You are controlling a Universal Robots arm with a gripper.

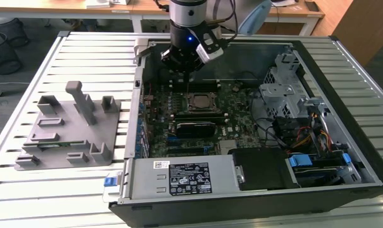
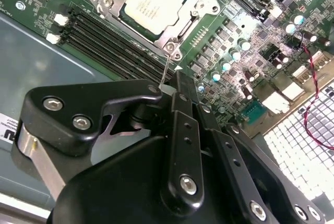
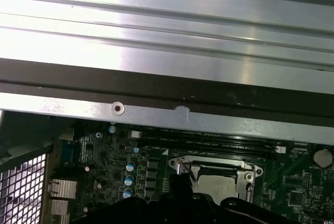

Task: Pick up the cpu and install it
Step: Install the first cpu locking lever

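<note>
The cpu (image 1: 198, 101) lies flat in its socket on the motherboard (image 1: 236, 118), silvery top up, inside the metal frame. Both wrist views show the cpu (image 2: 151, 4) (image 3: 216, 185), the first only partly. My gripper (image 1: 189, 76) hangs just above the socket's far side, inside the open computer case. A thin metal socket lever (image 2: 166, 70) rises from the socket's corner to my gripper (image 2: 167, 85), whose tips look shut on the lever's end. The lever's base (image 3: 180, 166) sits beside the socket frame.
A grey fixture plate (image 1: 71, 133) with upright blocks lies on the slatted table at the exterior view's left. Inside the case are a black heatsink block (image 1: 194, 128), memory slots (image 2: 104, 46), the power supply (image 1: 178, 178) and a drive cage (image 1: 286, 90). The case wall (image 3: 156, 114) is close by.
</note>
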